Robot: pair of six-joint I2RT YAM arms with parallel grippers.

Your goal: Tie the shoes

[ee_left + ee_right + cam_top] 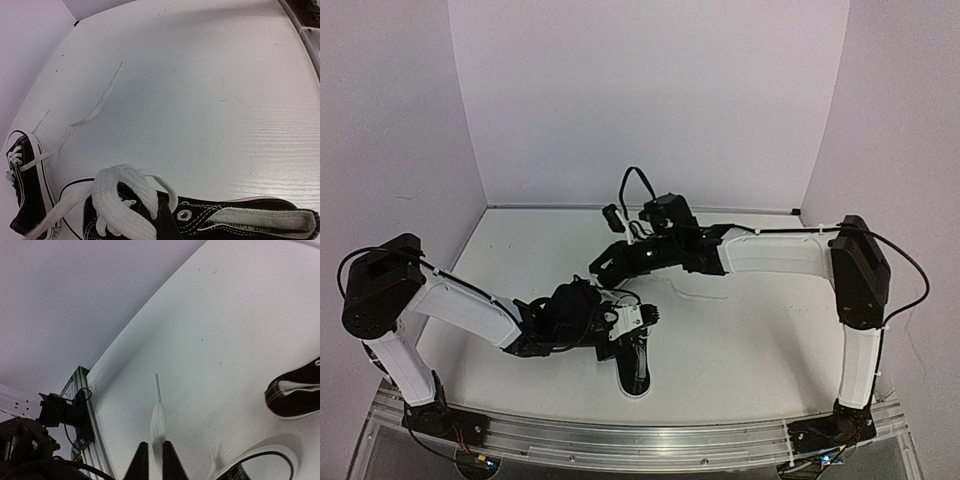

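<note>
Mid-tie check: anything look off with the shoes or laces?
No damage visible, but both shoes are untied. The farther shoe has a lace trailing loose far across the table; the nearer shoe has a slack lace loop bunched over its lacing. The right gripper pinches a lace end.

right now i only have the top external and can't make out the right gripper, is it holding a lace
Observer: Yes. In the right wrist view the right gripper is shut on a white lace, its tip poking out past the fingers.
Operator: and the other shoe, i only make out one
Observer: In the left wrist view a second shoe lies beside the near shoe, with a loose lace running from it across the table.
</note>
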